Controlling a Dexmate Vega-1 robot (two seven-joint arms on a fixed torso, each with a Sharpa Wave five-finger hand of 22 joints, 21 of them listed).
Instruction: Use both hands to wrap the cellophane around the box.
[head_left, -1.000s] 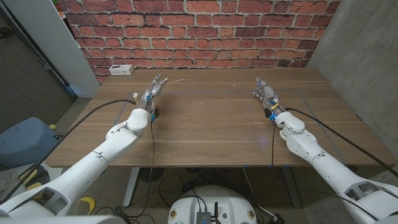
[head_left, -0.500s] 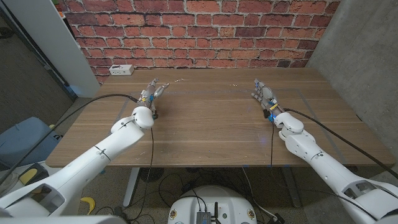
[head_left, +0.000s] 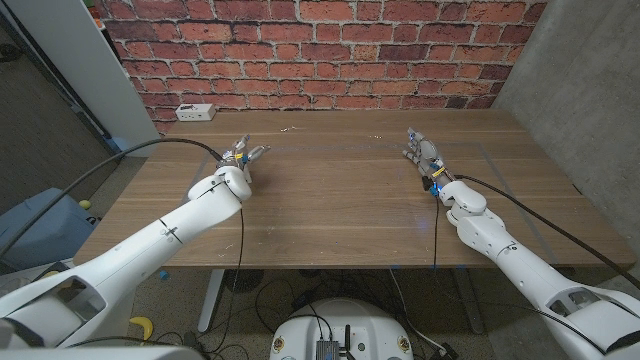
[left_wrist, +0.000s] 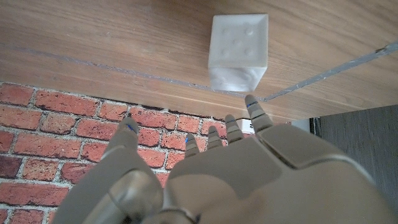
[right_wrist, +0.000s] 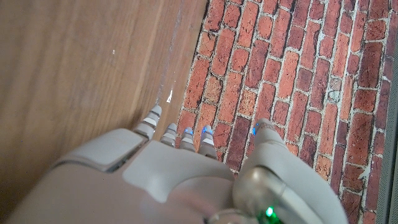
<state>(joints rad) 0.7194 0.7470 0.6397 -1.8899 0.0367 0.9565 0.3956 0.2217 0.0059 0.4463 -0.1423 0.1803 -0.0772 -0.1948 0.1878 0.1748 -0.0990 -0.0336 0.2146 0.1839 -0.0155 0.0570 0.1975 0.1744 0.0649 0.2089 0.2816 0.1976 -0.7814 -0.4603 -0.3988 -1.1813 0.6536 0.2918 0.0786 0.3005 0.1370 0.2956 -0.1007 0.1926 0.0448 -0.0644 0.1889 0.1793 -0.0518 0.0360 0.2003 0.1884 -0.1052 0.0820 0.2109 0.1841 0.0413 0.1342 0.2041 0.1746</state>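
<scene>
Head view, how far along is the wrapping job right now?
Done: nothing that I can see; no wrapping has begun. In hand: nothing; the left hand and the right hand are over the wooden table with fingers apart and nothing in them. All I can make out on the table is a white box at its far left corner and a white dotted cube by the left hand. Left: the whole wrap.

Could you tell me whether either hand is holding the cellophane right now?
No, the left hand and right hand are empty above the table.

Left robot hand (head_left: 243, 153), right robot hand (head_left: 424, 150), wooden table (head_left: 330, 190), white box (head_left: 195, 112)
</scene>
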